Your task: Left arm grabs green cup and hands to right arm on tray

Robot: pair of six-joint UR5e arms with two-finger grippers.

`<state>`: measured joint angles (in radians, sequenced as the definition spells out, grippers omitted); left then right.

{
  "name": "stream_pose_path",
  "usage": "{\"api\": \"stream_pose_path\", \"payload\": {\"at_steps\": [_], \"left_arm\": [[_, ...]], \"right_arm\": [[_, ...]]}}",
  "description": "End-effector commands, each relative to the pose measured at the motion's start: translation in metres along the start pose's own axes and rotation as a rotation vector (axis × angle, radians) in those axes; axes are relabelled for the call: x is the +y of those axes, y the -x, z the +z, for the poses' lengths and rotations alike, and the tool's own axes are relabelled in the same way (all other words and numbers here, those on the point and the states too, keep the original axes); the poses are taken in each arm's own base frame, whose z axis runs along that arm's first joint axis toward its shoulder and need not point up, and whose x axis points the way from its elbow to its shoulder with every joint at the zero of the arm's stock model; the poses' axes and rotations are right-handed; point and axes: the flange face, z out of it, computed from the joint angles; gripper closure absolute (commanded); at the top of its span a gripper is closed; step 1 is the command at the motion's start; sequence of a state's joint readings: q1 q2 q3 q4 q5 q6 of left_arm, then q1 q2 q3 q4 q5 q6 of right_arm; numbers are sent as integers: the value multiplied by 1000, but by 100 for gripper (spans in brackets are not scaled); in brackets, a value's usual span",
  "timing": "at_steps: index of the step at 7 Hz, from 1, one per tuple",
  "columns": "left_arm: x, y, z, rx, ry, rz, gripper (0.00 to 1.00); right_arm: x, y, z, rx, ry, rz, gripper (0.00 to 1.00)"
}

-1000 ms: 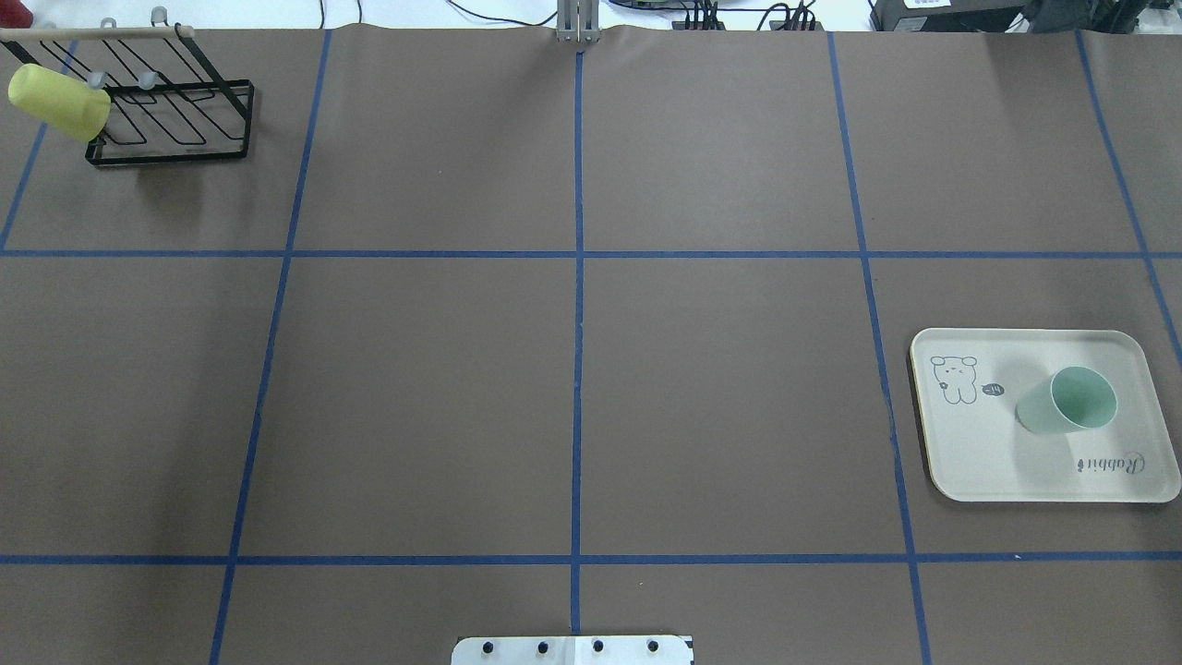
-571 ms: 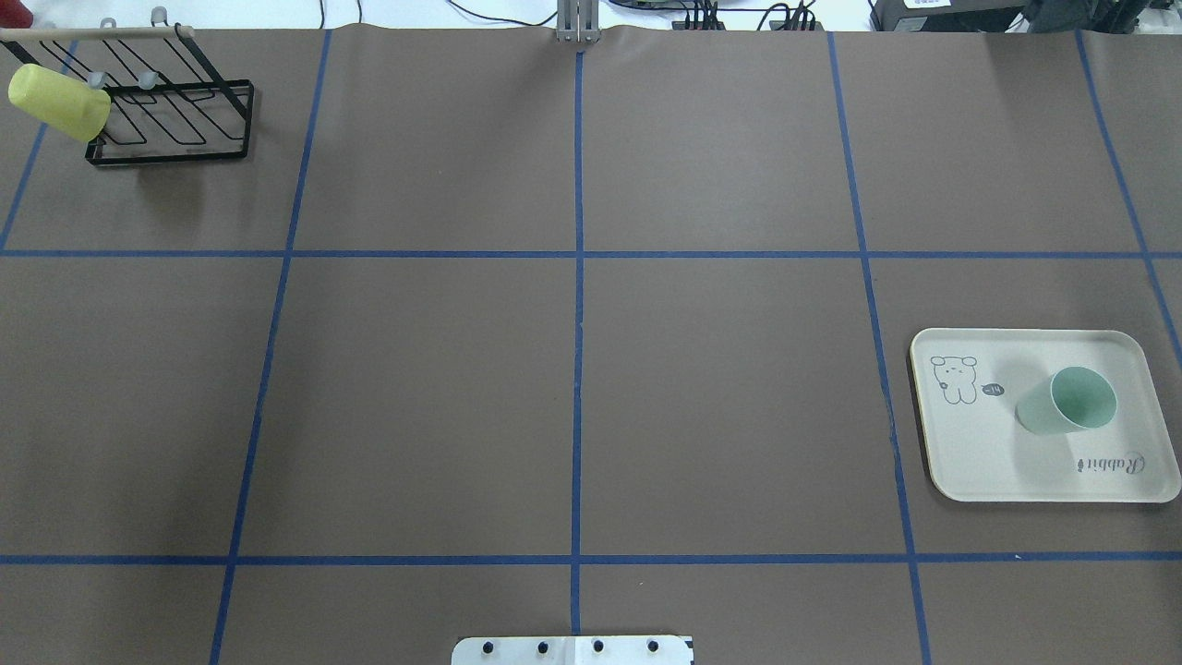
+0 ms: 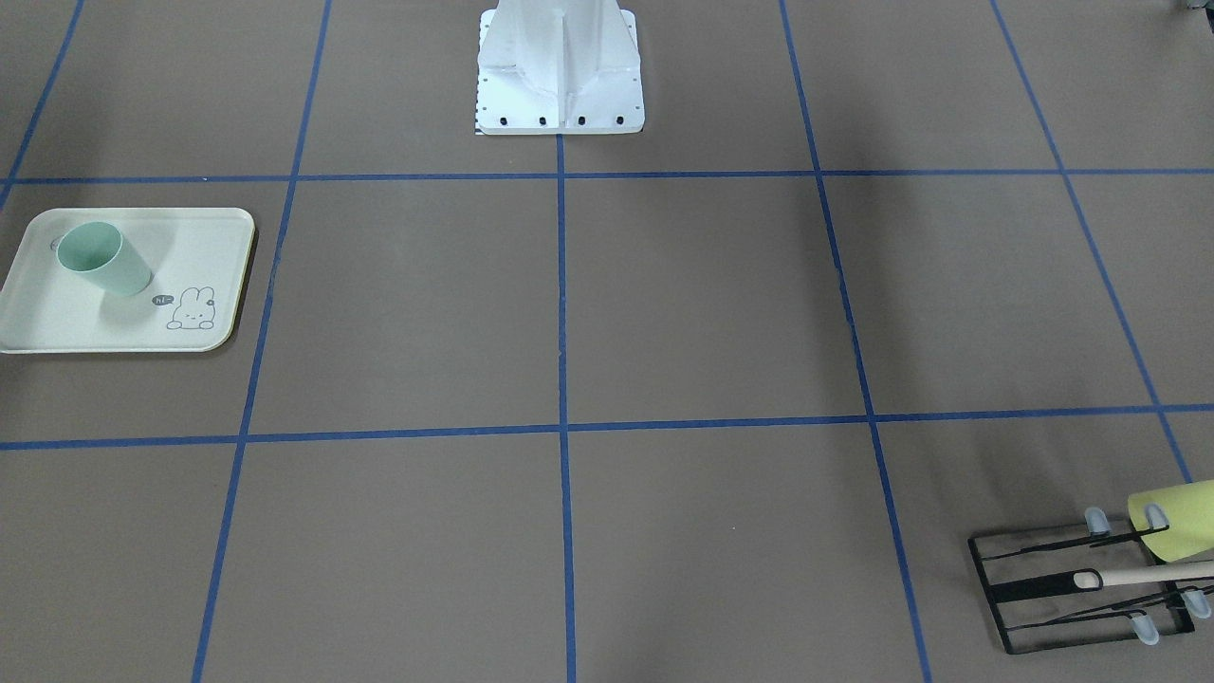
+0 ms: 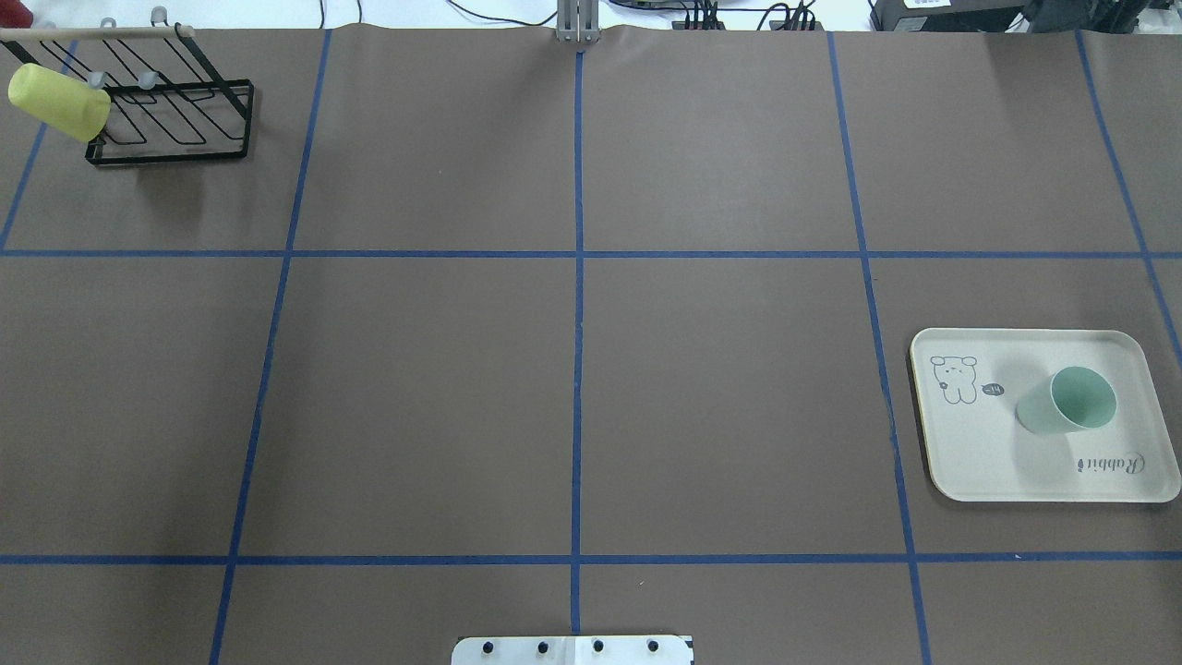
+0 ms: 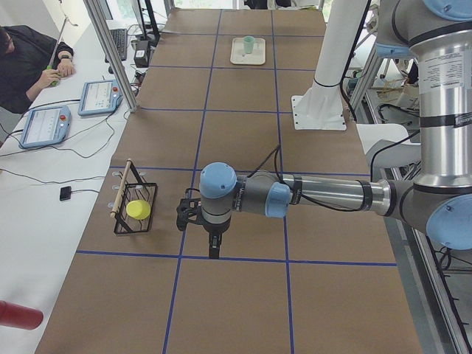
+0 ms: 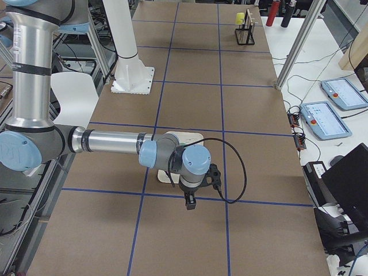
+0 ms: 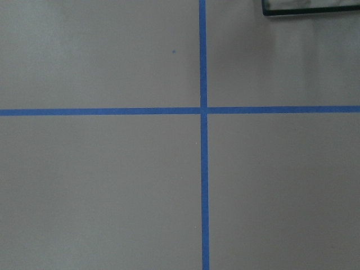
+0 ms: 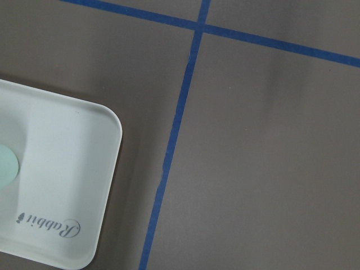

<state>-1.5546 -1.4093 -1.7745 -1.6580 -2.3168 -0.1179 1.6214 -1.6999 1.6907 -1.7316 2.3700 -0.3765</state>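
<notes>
nothing moved since prior frames | green cup [image 4: 1064,405] sat on tray [image 4: 979,457], task looked done | left gripper [image 5: 214,252], right gripper [image 6: 190,203] aperture: couldn't tell | next: stay clear

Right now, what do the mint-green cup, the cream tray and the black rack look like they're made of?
Small pale mint-green tumbler: probably plastic, matte; even colour, soft shading, no sharp glare.
Cream rectangular tray: likely plastic or melamine, satin; moulded rounded rim, printed bunny and script.
Black rack: thin wire frame, looks like painted metal; it carries a pale rod that looks wooden.
</notes>
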Motion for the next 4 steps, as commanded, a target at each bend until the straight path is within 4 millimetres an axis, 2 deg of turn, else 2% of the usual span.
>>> {"api": "stream_pose_path", "payload": {"at_steps": [1,2,3,4], "left_arm": [[11,7,5,1,14,-10,0],[11,6,4,2,10,-9,0],[11,6,3,1,9,-8,0],[11,6,3,1,8,-9,0]], "right_arm": [[-12,2,-6,9,-9,5,1],[-20,13,-12,9,-23,84,1],[-29,29,-19,22,-48,58,1],[-31,32,-16,22,-47,46,1]]}}
